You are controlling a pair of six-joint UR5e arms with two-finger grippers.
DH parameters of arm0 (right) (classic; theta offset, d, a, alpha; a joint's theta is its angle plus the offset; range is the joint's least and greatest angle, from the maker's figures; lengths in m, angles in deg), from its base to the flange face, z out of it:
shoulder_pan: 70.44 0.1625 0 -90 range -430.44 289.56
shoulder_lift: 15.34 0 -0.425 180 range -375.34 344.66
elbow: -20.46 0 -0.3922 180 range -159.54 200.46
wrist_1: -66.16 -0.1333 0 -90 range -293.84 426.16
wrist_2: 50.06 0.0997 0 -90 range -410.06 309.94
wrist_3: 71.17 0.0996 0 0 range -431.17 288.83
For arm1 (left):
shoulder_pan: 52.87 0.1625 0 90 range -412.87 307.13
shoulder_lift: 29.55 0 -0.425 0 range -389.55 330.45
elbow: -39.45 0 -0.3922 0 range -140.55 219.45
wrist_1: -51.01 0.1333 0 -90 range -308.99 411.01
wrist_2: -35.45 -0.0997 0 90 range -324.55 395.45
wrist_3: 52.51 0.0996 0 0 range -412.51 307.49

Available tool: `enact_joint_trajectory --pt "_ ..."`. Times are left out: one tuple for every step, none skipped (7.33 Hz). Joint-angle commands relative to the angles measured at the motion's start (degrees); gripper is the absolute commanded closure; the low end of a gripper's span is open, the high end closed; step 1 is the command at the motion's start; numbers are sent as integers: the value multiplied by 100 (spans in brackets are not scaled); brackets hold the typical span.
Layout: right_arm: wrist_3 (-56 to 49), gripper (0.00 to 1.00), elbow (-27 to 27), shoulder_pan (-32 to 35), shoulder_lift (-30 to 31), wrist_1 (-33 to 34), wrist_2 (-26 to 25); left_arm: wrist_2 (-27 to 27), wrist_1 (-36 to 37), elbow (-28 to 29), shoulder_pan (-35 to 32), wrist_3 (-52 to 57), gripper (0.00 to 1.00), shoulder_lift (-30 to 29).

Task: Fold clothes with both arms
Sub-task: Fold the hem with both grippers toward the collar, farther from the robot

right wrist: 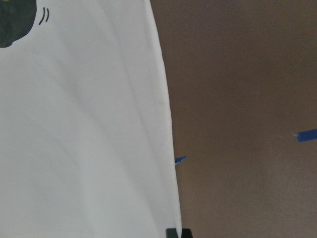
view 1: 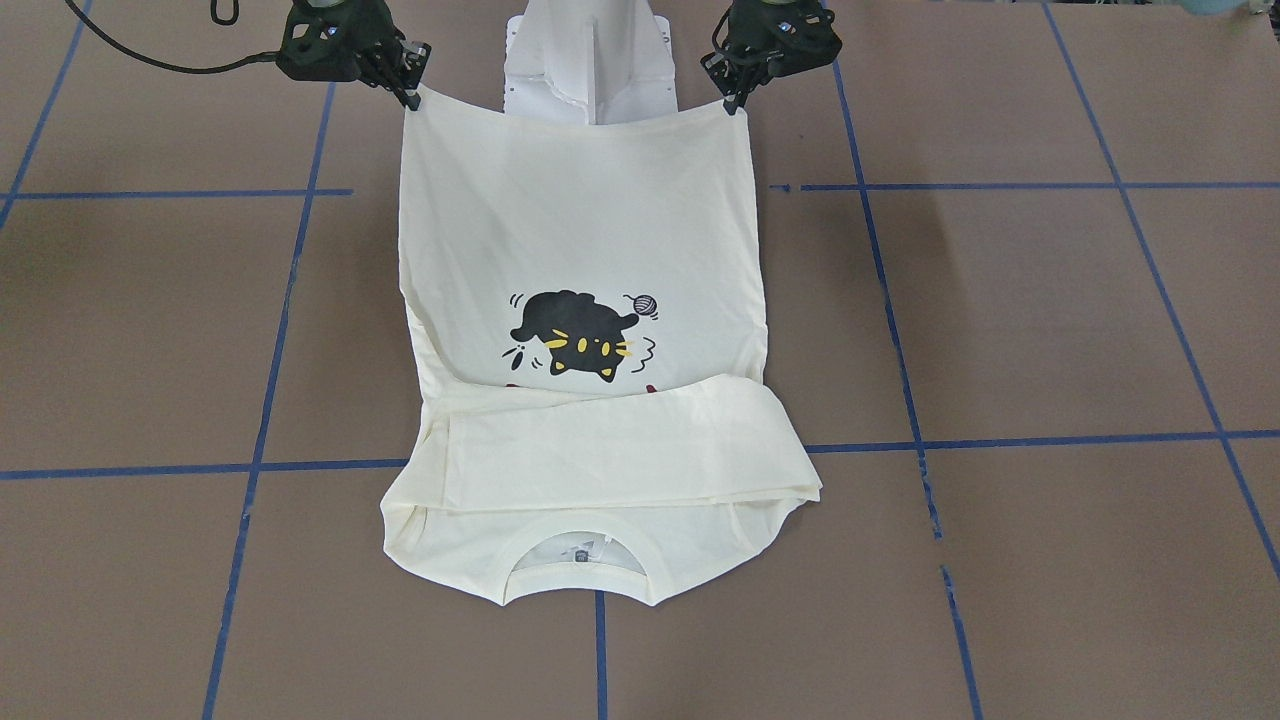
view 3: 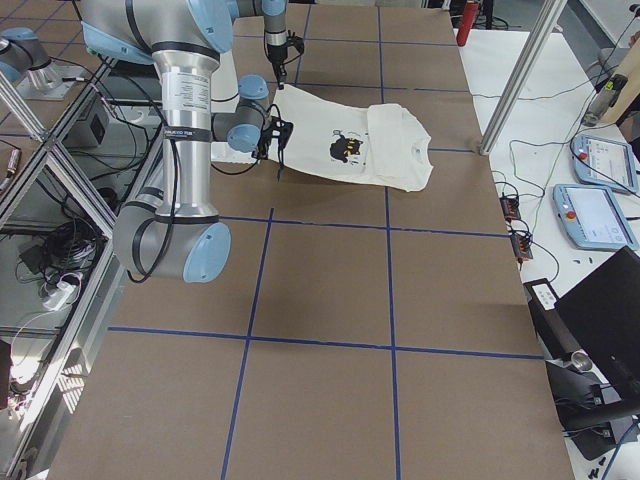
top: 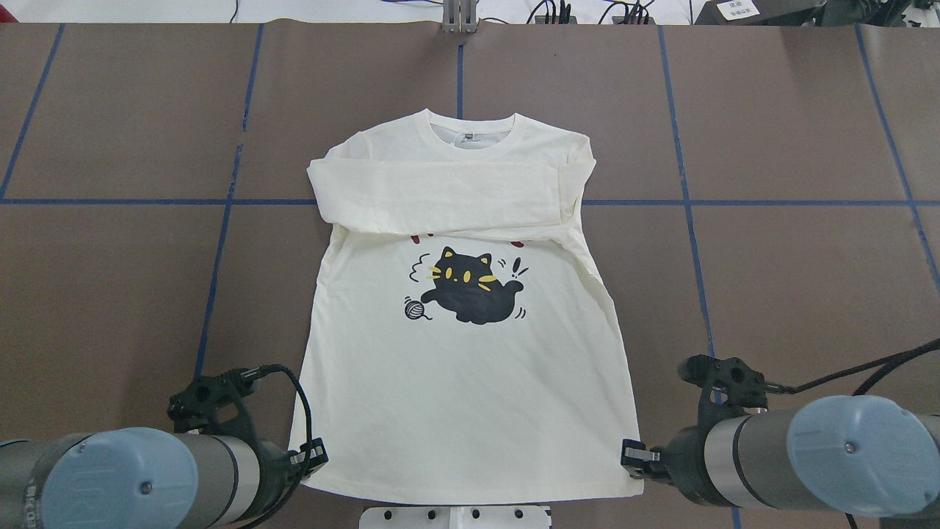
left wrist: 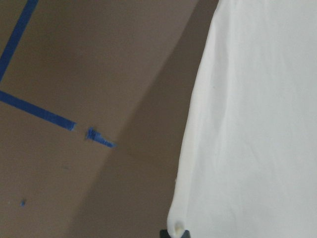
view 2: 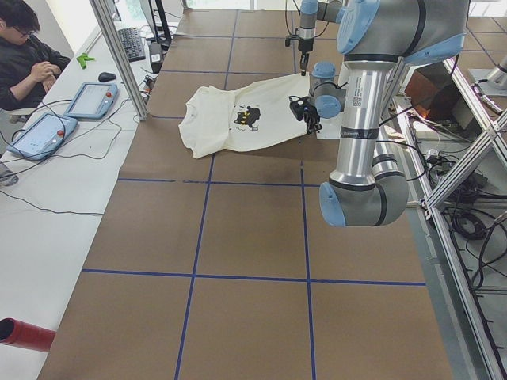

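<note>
Shirt [top: 470, 397]: soft, light, limp cotton; prob. sags, slips if pulled unevenly.
Hold: hem corners, robot-side counter [top: 110, 294] edge.
L gripper [top: 314, 454]: pinching hem corner.
R gripper [top: 633, 455]: pinching other corner.

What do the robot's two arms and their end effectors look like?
The left arm and right arm are grey metal tubes with rounded light-blue joint caps. The left end effector and right end effector are small, black, two-fingered, each with a black cable at the wrist.

Edge of cream shirt [left wrist: 257, 124], brown table [left wrist: 99, 59], blue tape [left wrist: 34, 110]
</note>
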Motion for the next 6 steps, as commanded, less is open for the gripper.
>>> enact_joint_trajectory --pt "0 100 330 -30 229 0 777 28 267 -487 578 -55 100 14" --pt "0 100 400 -22 221 0 1032 28 355 -733 834 -73 100 14" --pt "0 100 401 -30 195 0 1061 54 347 -779 880 -73 100 -4" --pt "-17 100 305 92 168 0 1061 55 330 -797 880 -64 100 -47" --pt "-96 100 174 328 116 -8 1061 168 312 -736 767 14 100 -65" --pt "-279 100 77 652 54 -8 1070 169 312 -710 470 93 100 -100"
